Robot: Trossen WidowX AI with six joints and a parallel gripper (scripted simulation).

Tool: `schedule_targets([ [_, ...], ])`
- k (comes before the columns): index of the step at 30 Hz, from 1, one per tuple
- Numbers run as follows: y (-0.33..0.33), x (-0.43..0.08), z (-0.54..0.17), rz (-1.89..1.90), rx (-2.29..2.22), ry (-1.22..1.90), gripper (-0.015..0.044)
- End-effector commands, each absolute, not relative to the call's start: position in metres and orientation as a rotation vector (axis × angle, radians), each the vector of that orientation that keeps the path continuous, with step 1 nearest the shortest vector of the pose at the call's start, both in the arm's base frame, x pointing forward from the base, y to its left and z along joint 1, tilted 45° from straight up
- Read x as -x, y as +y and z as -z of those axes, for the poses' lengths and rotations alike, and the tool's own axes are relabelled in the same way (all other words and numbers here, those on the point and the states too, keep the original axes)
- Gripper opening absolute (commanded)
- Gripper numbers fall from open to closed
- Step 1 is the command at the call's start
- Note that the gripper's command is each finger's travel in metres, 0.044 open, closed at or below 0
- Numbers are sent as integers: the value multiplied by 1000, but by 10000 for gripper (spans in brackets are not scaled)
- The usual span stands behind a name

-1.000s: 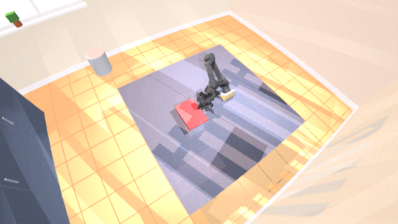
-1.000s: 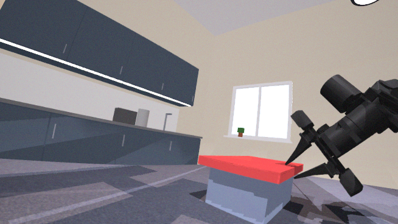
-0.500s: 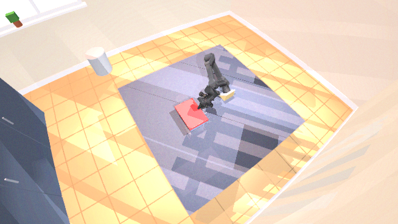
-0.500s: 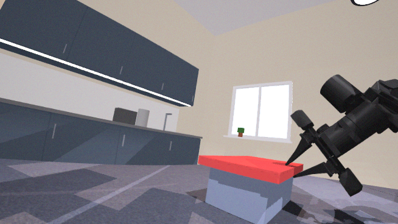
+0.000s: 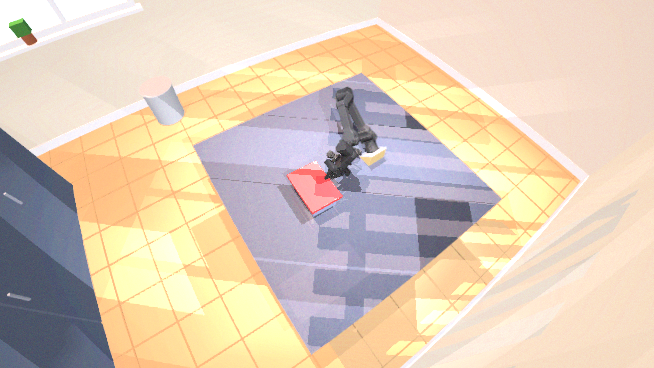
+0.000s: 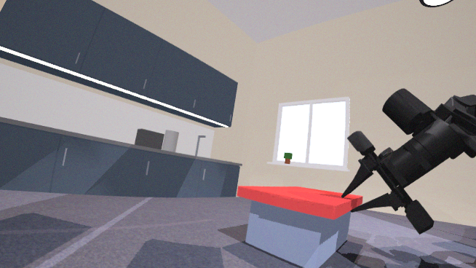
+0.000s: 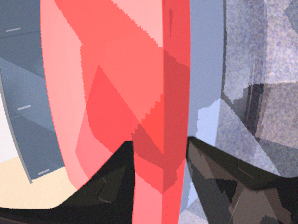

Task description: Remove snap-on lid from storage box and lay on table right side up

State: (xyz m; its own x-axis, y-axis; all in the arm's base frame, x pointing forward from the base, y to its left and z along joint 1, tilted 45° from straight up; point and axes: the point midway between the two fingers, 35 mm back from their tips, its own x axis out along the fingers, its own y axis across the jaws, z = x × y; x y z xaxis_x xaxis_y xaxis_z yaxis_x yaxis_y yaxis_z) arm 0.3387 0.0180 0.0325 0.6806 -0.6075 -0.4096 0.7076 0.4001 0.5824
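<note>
One black gripper [image 5: 328, 176] [image 6: 347, 204] [image 7: 158, 145], tilted downward, pinched on edge of red lid [image 5: 312, 186] [image 6: 302, 198] [image 7: 115, 90] | one finger over top face, other at rim's underside | lid seated on blue-grey box [image 5: 325, 210] [image 6: 284, 233] [image 7: 206, 55] | box upright on grey mat | lid's far side free of fingers
</note>
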Motion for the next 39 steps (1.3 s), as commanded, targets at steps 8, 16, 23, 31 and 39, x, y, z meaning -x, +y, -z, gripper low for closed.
schedule_targets([
  [8, 21, -339, -35, 832, -808, 136, 0],
  [16, 22, -339, -37, 832, -808, 136, 0],
  [23, 23, -339, -38, 832, -808, 136, 0],
  [31, 24, -339, -39, 832, -808, 136, 0],
  [39, 25, -339, -40, 832, -808, 136, 0],
])
